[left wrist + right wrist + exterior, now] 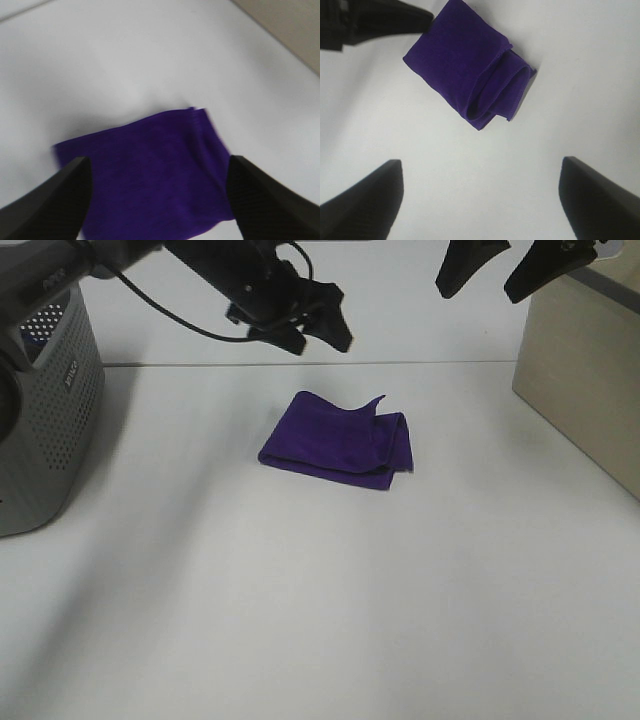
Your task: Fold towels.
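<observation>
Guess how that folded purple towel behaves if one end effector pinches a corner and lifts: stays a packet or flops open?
Likely flops open: the purple towel is soft cloth, its layers loose and rounded at the folded edge, with one corner already curling up. Probably light for its size, lying thin on the white table. Pushed, it would probably bunch rather than slide whole.

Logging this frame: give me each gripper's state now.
Left gripper: open, empty, above the purple towel.
Right gripper: open, empty, raised.
</observation>
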